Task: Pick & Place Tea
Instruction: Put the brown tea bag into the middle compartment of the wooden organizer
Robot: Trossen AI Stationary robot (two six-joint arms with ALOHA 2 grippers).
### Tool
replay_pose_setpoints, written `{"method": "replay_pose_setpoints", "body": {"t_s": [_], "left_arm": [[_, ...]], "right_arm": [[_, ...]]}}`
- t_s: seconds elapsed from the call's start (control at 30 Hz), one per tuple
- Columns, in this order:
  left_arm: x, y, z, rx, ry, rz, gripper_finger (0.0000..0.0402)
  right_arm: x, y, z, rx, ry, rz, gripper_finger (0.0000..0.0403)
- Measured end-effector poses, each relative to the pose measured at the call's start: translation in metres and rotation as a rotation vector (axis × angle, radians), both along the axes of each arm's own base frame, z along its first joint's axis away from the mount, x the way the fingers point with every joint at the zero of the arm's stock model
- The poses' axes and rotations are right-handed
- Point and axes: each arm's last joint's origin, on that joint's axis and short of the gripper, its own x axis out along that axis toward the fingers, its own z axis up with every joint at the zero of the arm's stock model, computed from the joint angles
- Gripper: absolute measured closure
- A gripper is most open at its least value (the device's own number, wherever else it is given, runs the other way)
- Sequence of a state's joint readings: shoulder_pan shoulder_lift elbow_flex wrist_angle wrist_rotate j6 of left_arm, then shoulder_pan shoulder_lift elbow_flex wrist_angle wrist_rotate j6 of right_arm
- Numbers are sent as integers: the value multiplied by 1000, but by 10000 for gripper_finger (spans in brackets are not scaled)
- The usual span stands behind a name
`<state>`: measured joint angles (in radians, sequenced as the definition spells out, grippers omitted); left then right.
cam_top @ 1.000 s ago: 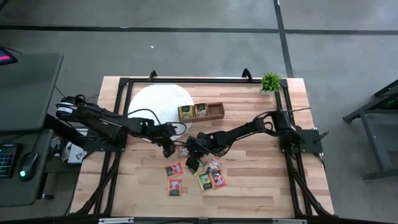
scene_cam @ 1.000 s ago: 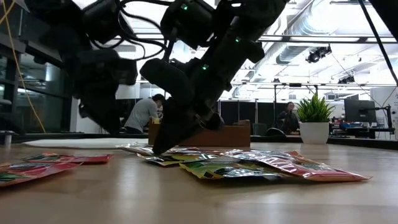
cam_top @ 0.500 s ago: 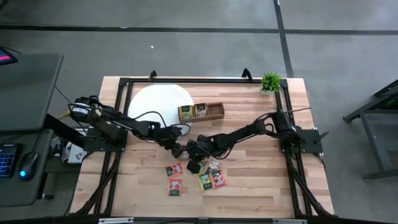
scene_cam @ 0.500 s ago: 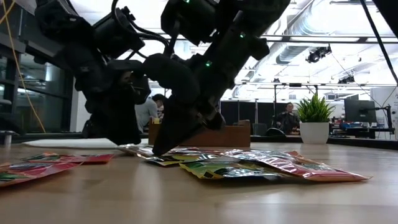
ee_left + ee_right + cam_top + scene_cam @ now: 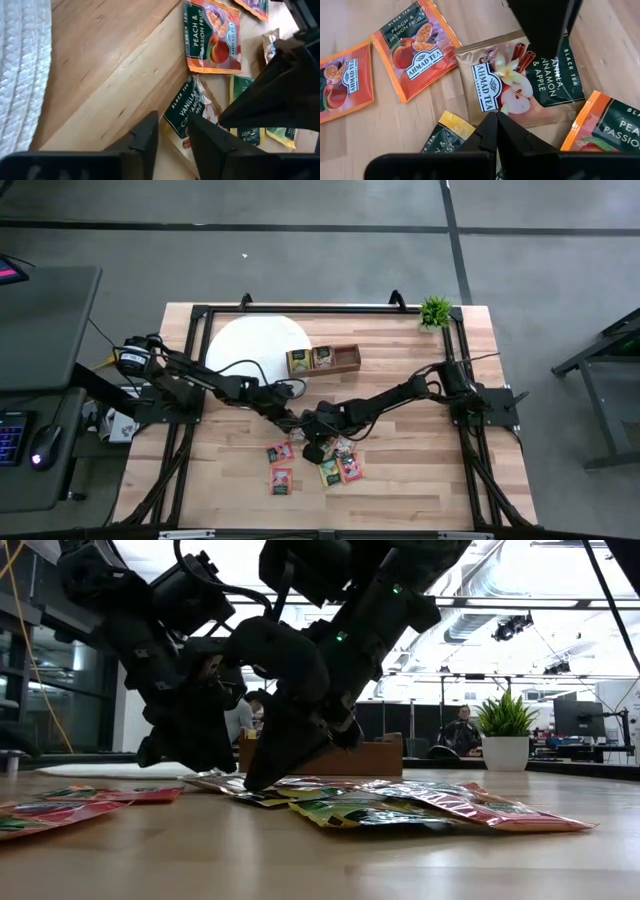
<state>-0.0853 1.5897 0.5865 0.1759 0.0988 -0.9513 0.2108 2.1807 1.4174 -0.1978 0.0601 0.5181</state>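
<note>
Several flat tea packets lie on the wooden table, orange-red and green-yellow. A brown and green vanilla packet lies flat between both grippers. My right gripper is shut and points down at that packet's edge; in the low view its tip is on the packet pile. My left gripper is open by a narrow gap, low over the table. Its fingers stand either side of the vanilla packet's corner; whether they touch it I cannot tell. My right gripper sets its shut fingertips on the vanilla packet's edge, slanting down from above and from the table's right. The packet lies flat on the table. Whether the edge is caught between the fingers I cannot tell.
A brown wooden tray with two packets in it stands farther back, beside a round white mat. A small potted plant stands at the far right corner. Bare wood shows on the near right side.
My left gripper has moved toward the table's right and down, from beside the mat to the vanilla packet, close to my right gripper. My right gripper has stayed on the packets with its fingers shut.
</note>
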Motion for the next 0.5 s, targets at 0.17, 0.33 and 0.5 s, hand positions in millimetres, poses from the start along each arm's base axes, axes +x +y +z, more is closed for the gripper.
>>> {"method": "replay_pose_setpoints", "body": {"t_s": [0.17,0.33,0.5], "left_arm": [[-1,0,-1,1,15,11,384],[-1,0,-2,8,20,-1,398],[-2,0,-2,11,30,2,401]], "right_arm": [[0,0,0,-2,0,2,403],[0,0,0,-5,0,8,403],[0,0,2,1,-3,12,403]]}}
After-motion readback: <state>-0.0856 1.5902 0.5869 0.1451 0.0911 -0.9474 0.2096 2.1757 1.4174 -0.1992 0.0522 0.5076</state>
